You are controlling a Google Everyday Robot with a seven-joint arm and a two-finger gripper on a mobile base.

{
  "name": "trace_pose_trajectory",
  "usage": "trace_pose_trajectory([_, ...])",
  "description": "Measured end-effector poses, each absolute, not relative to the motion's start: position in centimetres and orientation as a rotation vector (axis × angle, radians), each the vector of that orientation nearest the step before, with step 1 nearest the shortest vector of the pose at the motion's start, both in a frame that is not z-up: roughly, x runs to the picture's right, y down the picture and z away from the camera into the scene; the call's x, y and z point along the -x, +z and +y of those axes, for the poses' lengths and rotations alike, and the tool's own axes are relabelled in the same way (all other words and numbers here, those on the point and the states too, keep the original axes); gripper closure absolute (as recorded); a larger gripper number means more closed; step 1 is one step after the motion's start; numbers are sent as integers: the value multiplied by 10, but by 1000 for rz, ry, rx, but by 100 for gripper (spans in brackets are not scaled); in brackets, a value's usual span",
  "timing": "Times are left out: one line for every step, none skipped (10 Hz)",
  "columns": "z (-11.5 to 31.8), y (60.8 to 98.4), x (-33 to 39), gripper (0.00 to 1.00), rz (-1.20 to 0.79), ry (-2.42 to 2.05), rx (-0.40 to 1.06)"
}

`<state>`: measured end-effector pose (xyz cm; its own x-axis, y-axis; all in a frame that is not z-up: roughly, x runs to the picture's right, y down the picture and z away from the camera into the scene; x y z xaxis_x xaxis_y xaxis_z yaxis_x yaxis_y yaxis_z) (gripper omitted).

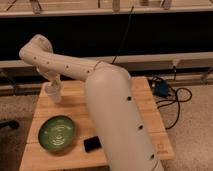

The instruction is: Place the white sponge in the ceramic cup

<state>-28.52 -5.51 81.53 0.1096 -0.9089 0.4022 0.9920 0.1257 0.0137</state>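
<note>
Hovering right over ceramic cup (53, 94) at far left of wooden surface (145, 107): claw (54, 82); its grip state cannot be told.

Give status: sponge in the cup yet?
Looks done: the reach. The gripper is right over the cup at the back left of the table. In hand: cannot tell, no sponge shows anywhere. Left: get the sponge into the cup, confirm it, pull the arm away. The green bowl sits apart, nearer the front.
</note>
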Motion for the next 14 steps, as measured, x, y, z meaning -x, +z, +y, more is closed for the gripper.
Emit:
trace_pose_trajectory([-56, 817, 289, 72, -359, -1426, 287])
trace_pose_trajectory([-57, 821, 294, 60, -375, -1427, 283])
trace_pose_trajectory([-57, 822, 298, 50, -387, -1428, 278])
trace_pose_trajectory([-58, 824, 301, 41, -397, -1429, 274])
trace_pose_trajectory([-59, 825, 306, 29, -411, -1430, 269])
trace_pose_trajectory([-58, 827, 309, 22, -422, -1432, 266])
trace_pose_trajectory([-58, 828, 312, 20, -430, -1435, 263])
trace_pose_trajectory([-57, 829, 314, 20, -438, -1437, 261])
trace_pose_trajectory([-56, 829, 315, 20, -446, -1437, 260])
trace_pose_trajectory([-55, 829, 316, 20, -452, -1437, 259])
trace_pose_trajectory([-53, 828, 316, 20, -460, -1436, 258])
trace_pose_trajectory([-52, 827, 314, 21, -458, -1429, 258])
trace_pose_trajectory([-52, 826, 311, 25, -454, -1428, 261])
trace_pose_trajectory([-51, 825, 307, 34, -452, -1426, 264])
